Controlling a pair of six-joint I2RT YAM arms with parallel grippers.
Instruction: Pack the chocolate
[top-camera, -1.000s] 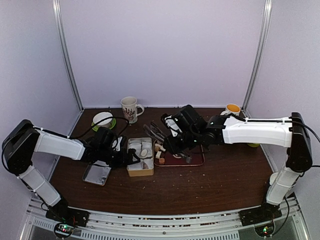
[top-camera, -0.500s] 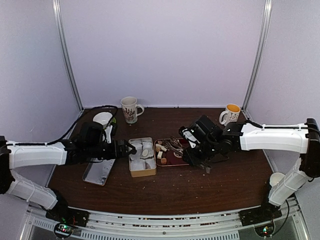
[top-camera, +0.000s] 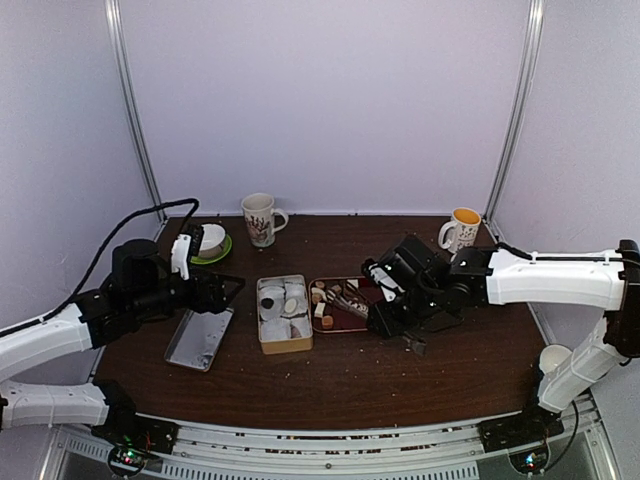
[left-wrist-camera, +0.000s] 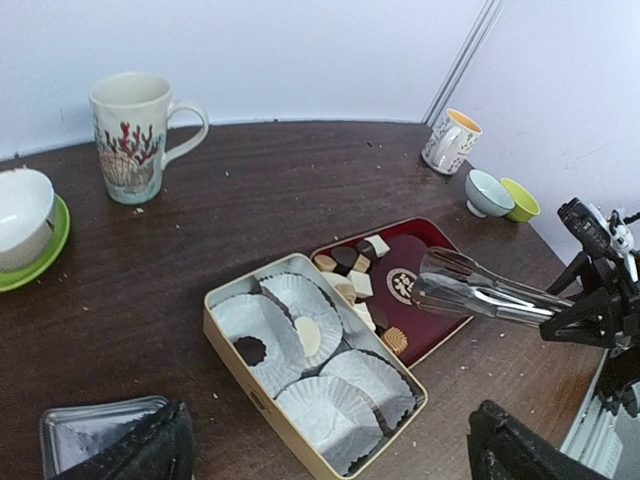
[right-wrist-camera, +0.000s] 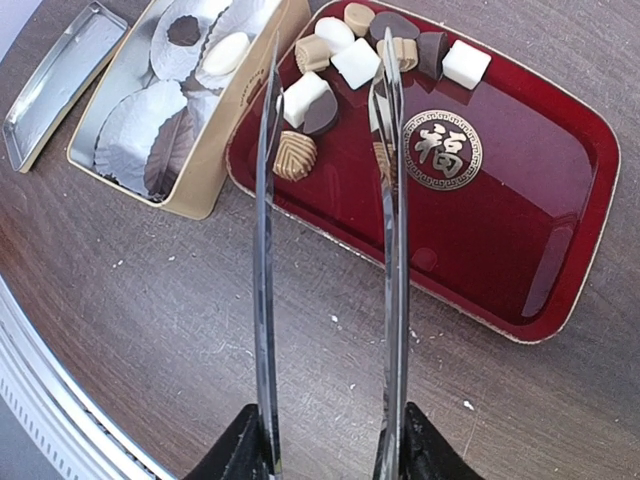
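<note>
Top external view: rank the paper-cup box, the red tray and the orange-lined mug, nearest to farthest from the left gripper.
From the left gripper:
1. Paper-cup box, just right of it.
2. Red tray, beyond the box.
3. Orange-lined mug, far back right.

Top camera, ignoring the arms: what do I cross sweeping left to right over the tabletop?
In order: silver lid → tan tin box lined with paper cups → red tray → yellow-lined mug near the back right corner. The bowl and patterned mug overlap these, so they are left out.
</note>
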